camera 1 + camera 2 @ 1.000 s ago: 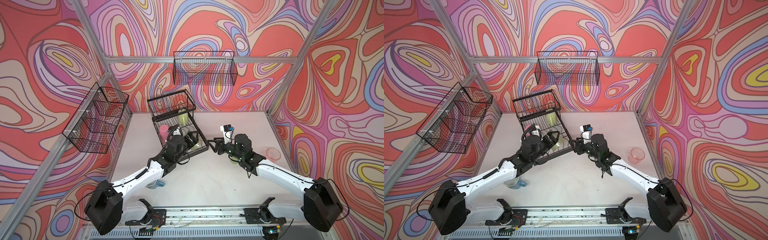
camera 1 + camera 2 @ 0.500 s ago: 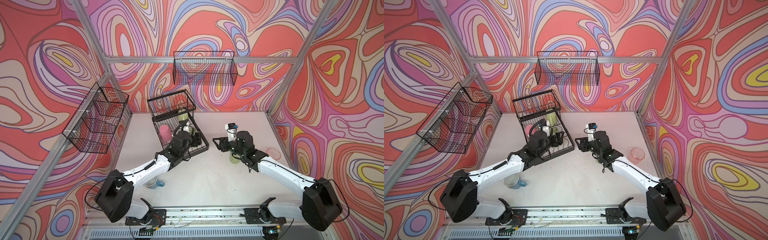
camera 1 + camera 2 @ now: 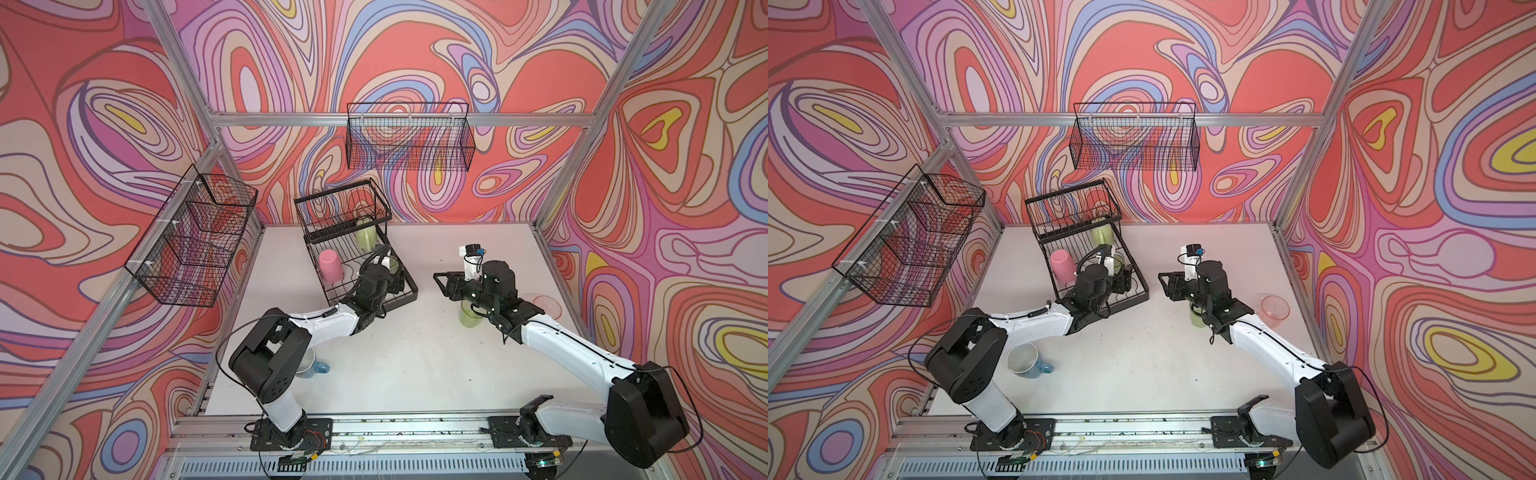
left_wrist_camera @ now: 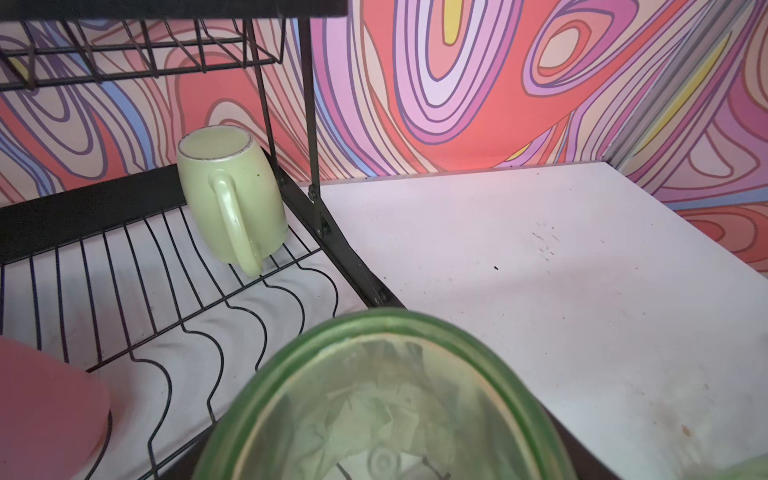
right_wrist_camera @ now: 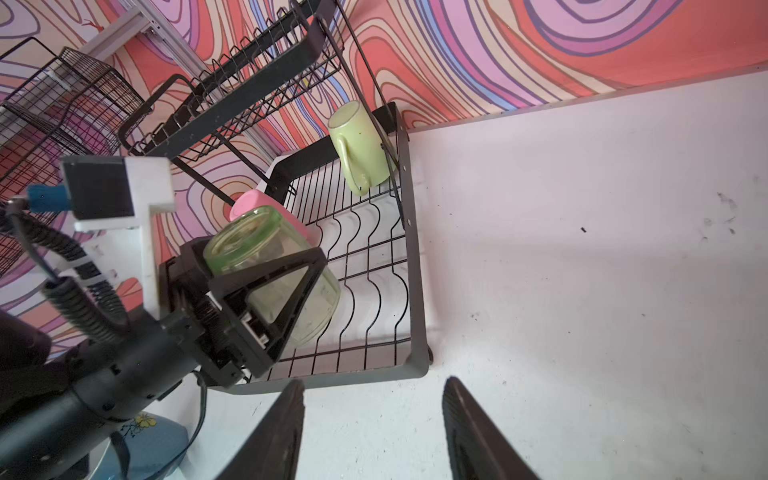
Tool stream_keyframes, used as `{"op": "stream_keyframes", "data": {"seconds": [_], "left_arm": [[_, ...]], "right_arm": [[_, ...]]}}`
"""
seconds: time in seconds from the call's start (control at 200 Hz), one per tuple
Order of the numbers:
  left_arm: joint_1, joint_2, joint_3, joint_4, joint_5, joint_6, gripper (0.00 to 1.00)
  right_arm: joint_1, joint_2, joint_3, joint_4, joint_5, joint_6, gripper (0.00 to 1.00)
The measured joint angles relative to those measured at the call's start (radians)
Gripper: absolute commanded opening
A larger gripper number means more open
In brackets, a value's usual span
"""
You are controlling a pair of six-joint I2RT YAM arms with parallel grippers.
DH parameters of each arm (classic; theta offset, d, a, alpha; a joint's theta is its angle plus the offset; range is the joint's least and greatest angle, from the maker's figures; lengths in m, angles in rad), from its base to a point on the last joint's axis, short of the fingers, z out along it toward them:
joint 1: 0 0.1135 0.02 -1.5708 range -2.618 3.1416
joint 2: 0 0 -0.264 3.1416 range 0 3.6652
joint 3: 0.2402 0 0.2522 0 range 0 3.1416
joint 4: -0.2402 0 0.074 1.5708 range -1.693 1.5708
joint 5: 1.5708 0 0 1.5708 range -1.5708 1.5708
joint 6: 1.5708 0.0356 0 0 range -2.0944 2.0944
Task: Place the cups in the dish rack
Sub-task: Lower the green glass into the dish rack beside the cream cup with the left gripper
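Swirled red, pink and violet walls close in a pale worktop [image 3: 415,353], with the black wire two-tier dish rack [image 5: 419,291] at its back left. The left end effector [image 5: 257,249] is clamped across the body of a clear green tumbler [image 5: 245,239] and holds it over the front of the rack's lower tray. The tumbler's long axis leans: closed base up and away from the tray, open mouth down toward the wavy wires. Whether the rim already touches them I cannot tell.

The open stretch of tray lies straight beneath and just beyond that mouth. It sits between the opaque pink tumbler [image 3: 330,266] on one side and the pale yellow-green handled mug [image 4: 232,195], upside down in the far corner. My reading is that the coming move is a short drop while tipping the axis upright, then a release.

The right end effector [image 5: 374,386] hovers off the rack's front corner, fingers apart with nothing between them. A second clear green tumbler [image 3: 469,318] stands on the worktop beneath that arm's wrist, nearer to it than to the left arm.
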Motion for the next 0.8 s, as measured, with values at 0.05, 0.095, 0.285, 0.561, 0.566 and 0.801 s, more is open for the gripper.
{"op": "stream_keyframes", "data": {"seconds": [0.05, 0.095, 0.285, 0.561, 0.566, 0.801], "left_arm": [[0.007, 0.017, 0.006, 0.023, -0.003, 0.007, 0.77], [0.016, 0.034, 0.009, 0.045, -0.008, 0.013, 0.77], [0.056, 0.116, 0.010, 0.155, -0.029, 0.034, 0.77], [0.108, 0.251, 0.027, 0.295, -0.068, 0.044, 0.76], [0.108, 0.253, 0.029, 0.296, -0.068, 0.044, 0.76], [0.136, 0.336, 0.114, 0.351, -0.087, 0.046, 0.76]], "right_arm": [[0.000, 0.005, -0.001, 0.011, -0.006, -0.002, 0.55], [0.000, 0.010, -0.005, 0.024, -0.012, -0.003, 0.55], [0.000, 0.030, -0.018, 0.074, -0.039, -0.003, 0.55], [0.000, 0.056, -0.031, 0.134, -0.058, -0.003, 0.55], [0.000, 0.057, -0.031, 0.134, -0.058, -0.003, 0.55], [-0.001, 0.104, -0.034, 0.171, -0.080, -0.003, 0.55]]}}
